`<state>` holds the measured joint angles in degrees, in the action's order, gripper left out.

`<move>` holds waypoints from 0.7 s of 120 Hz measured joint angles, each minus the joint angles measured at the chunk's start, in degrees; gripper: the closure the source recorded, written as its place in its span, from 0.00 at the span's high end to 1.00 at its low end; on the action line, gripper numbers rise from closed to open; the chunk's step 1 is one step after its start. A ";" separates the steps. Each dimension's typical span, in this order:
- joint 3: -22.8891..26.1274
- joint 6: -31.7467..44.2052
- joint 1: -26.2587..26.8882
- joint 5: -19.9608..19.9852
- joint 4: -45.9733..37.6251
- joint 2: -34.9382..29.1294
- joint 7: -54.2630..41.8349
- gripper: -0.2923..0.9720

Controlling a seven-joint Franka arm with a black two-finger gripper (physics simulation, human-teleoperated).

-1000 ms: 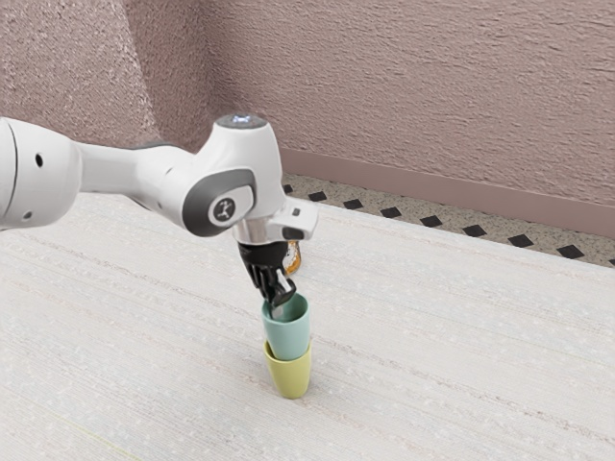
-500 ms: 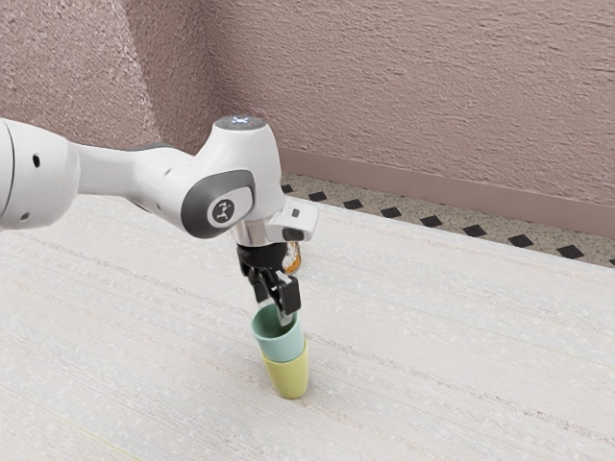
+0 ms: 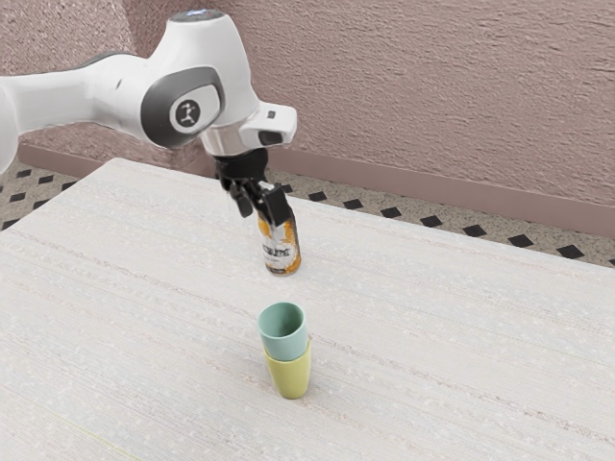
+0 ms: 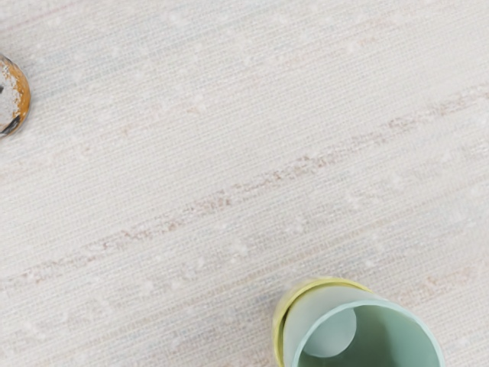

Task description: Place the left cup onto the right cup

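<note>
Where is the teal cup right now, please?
Exterior view, lower middle: the teal cup sits nested in the yellow cup, in front of the bottle.

The teal cup and the yellow cup look like smooth, matt plastic. The table is pale and matt, with a fine fibrous grain like rough cloth or bleached wood. The bottle has a worn, slightly glossy label. The arm is glossy white plastic, its gripper matt black. The wall is coarse plaster.
</note>
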<state>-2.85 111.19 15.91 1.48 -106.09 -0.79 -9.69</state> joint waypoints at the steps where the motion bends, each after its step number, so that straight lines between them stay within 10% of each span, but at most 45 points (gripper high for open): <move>1: -0.23 -0.29 0.03 0.00 0.56 0.14 0.01 0.76; 84: -4.89 -9.46 -3.90 -1.65 13.15 3.47 -0.40 0.77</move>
<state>-7.74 101.74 12.01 -0.17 -92.94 2.67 -10.09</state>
